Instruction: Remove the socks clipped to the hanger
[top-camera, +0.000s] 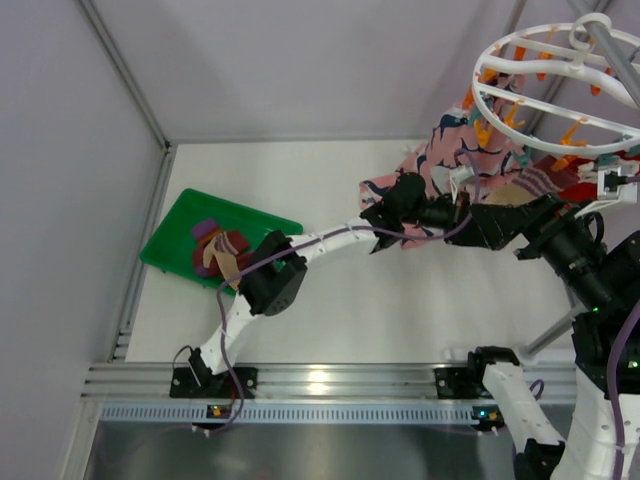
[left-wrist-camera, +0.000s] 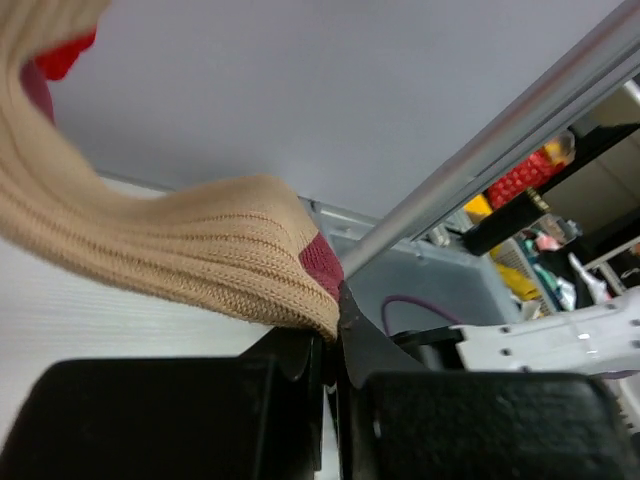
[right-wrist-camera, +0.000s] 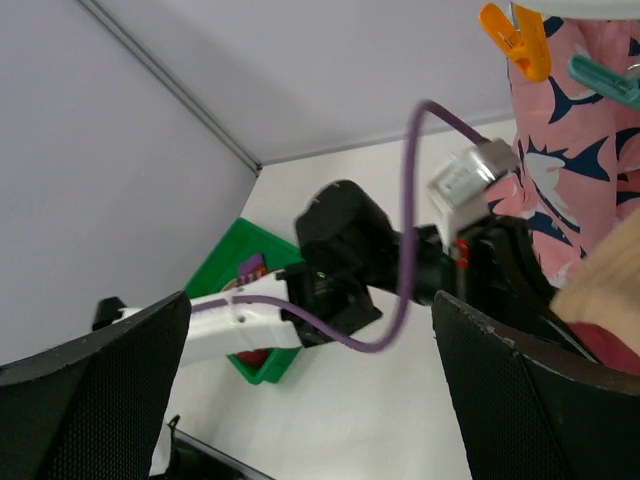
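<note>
Far left: green tray is lying on the table, holding a small heap of socks, maroon, purple and tan. Left arm is reaching from its base across to the right, under the hanger. Left gripper is pinching the ribbed tan sock; jaws are pressed together on its edge beside a maroon band. Sock is draping up and leftward from the pinch. Whether a peg is gripping it cannot be told.

Pink cloth is hanging just behind, below the white hanger at upper right. Right gripper is hovering near, jaws spread wide and holding nothing, facing the left wrist.
</note>
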